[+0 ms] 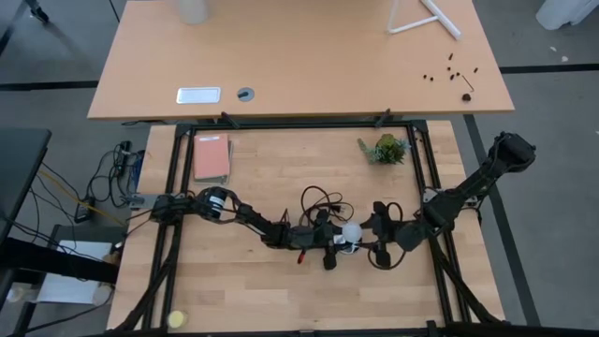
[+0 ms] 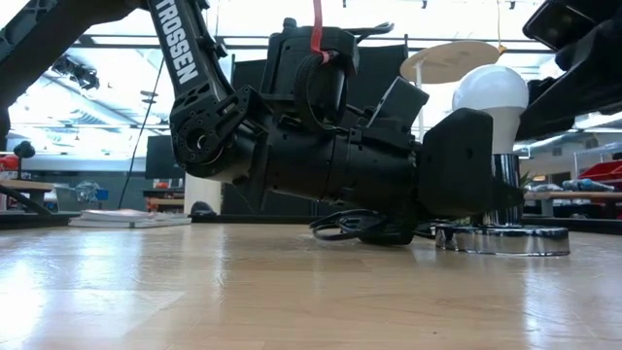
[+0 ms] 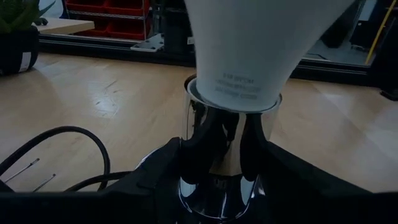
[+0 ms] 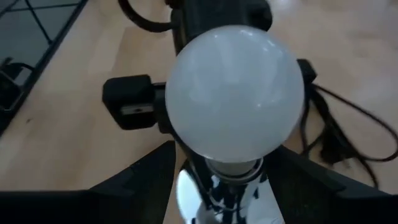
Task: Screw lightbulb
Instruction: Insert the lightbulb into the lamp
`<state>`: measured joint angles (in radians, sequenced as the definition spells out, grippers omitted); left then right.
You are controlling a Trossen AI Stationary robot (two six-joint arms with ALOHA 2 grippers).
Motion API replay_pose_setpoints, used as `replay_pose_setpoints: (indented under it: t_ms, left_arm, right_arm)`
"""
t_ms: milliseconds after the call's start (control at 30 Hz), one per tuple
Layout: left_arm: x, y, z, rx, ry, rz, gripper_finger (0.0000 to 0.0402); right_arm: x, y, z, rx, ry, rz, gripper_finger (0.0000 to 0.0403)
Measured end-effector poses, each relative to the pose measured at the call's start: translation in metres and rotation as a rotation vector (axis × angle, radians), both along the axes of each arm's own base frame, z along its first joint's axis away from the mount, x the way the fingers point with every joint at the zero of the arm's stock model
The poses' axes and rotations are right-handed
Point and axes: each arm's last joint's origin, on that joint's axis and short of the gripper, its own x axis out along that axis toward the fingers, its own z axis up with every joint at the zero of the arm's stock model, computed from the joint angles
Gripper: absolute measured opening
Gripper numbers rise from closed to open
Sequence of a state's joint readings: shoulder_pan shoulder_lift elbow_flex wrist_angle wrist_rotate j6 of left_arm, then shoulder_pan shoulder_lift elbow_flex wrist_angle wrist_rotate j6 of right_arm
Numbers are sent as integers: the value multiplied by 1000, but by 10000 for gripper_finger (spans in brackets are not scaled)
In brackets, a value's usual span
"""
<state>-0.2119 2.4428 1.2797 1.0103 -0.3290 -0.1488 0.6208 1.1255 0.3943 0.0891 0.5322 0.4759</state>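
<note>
The white lightbulb (image 2: 491, 92) stands upright in a chrome socket stem (image 2: 505, 190) on the round silvery socket disc (image 2: 501, 239), which rests flat on the wooden table at centre right. My left gripper (image 1: 329, 241) comes level from the table's left and is shut on the stem under the bulb. My right gripper (image 1: 372, 234) comes slanting down from the table's right, and its fingers sit on either side of the bulb's globe (image 4: 235, 93). The bulb's screw base is hidden inside the stem. My left gripper pinches the chrome socket stem (image 3: 227, 146) between its two fingers (image 3: 198, 146), just below the bulb's white neck. It comes in level from the table's left. The socket stands upright with its disc on the table. My right gripper has its two fingertips (image 4: 163, 163) on opposite sides of the bulb's globe (image 4: 186, 134), on the part facing the table's right. It slants down from the right. Only the free ends reach the globe. The bulb stays upright in the socket.
A black cord (image 1: 323, 199) loops on the table just behind the socket. A pink book (image 1: 211, 157) lies at the far left and a small plant (image 1: 385, 149) at the far right. A yellow ball (image 1: 176, 319) sits near the front left corner. Black frame rails edge the table.
</note>
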Motion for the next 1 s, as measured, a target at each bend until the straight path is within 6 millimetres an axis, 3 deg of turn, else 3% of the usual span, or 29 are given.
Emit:
replay_pose_setpoints:
  t_ms: [233, 400, 633, 767, 1000]
  left_arm:
    - [0, 0, 0, -17, -3, 16, 198]
    - [0, 0, 0, -23, -2, -14, 198]
    - [-1, -6, 0, -13, -2, -30, 198]
    - [-1, -6, 0, -12, 0, -27, 198]
    - [-1, -9, 0, -6, 0, -30, 198]
  right_arm:
    - [-9, 18, 1, 180, 59, 166, 250]
    - [-13, 20, 1, 162, 140, 138, 249]
    - [-8, 12, 35, -61, 358, -7, 249]
    - [1, 10, 55, -173, 379, 24, 250]
    - [15, -1, 72, -192, 474, 111, 287]
